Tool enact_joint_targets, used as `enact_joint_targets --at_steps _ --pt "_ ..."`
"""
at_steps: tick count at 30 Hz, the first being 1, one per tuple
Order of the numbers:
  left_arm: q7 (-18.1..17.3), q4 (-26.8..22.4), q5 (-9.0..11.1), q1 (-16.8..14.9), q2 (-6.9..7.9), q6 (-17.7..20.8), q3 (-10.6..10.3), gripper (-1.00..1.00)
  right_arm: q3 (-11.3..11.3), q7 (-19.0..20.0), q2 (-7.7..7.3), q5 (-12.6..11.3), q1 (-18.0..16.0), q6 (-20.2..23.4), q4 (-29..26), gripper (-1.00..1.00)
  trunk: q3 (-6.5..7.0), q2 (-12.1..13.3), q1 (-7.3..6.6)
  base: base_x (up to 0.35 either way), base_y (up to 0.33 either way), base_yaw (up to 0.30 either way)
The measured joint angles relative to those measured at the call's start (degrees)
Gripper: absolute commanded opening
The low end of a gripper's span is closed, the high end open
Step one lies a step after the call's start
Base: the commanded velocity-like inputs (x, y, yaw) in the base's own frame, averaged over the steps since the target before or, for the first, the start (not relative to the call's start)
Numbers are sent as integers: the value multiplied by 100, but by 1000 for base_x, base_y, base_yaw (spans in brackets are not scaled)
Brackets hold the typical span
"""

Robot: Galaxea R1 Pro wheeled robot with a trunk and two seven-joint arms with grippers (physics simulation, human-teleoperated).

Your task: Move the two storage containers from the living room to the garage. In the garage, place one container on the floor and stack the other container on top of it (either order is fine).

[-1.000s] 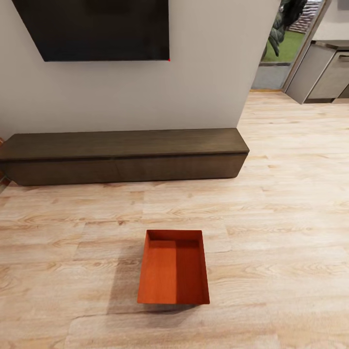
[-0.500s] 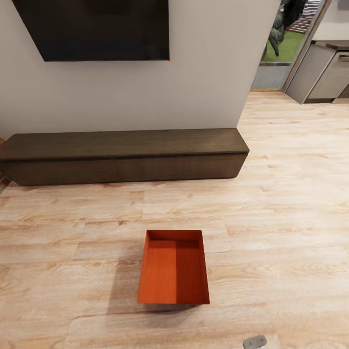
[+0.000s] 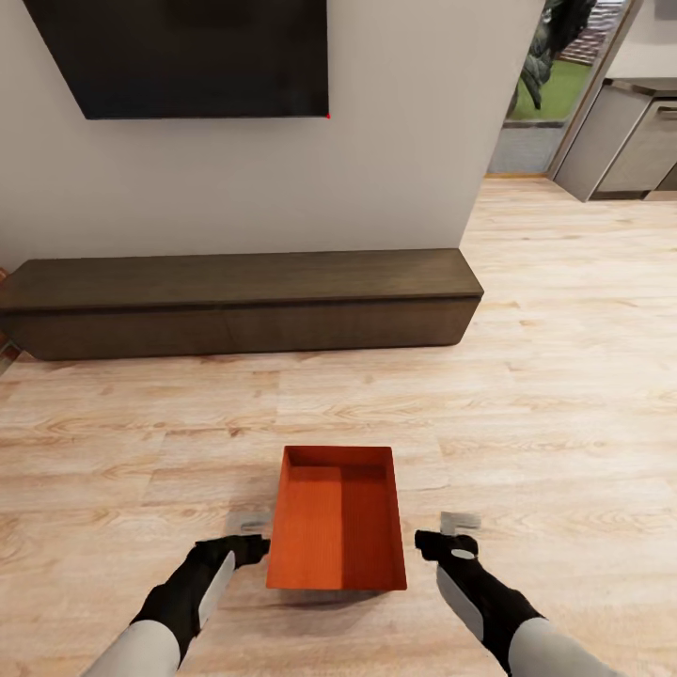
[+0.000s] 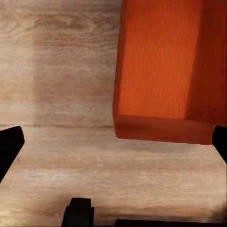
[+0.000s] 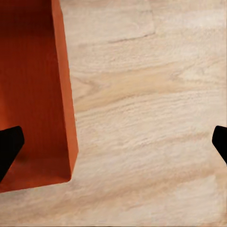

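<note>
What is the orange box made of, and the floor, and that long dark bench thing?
The storage container looks like matte plastic, going by its fine ribbing and thin, even walls, though that's a guess. The floor looks like light wood planks, with grain and seams showing. The low console looks like dark stained wood, faintly grained and not shiny.

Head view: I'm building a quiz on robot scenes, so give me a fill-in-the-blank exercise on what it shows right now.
1. The orange bin rests on the ____ floor.
2. The left pincer and right pincer flank the bin, one on each ____.
3. Behind the bin, a low dark console stands against the wall below a black ____.
4. Inside, the bin is ____.

Missing words: wood; side; TV; empty
</note>
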Motion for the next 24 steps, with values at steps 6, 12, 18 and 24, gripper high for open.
enact_joint_targets --at_steps 6,12,18,24 --pt "20 581 -52 -447 -138 -459 -4 100 18 -68 849 -104 -842 -997 1607 100 -1 0 0 0 0 0" --pt "17 712 -165 -667 -317 -485 -51 100 27 -71 1044 -109 -895 -1084 1737 100 -1 0 0 0 0 0" --pt "67 924 -664 -769 -564 -494 -60 100 69 -66 1098 -48 -900 -1059 1809 100 -1 0 0 0 0 0" --pt "169 927 -833 -790 -605 -492 -63 100 87 -48 1091 6 -901 -1024 1825 100 -1 0 0 0 0 0"
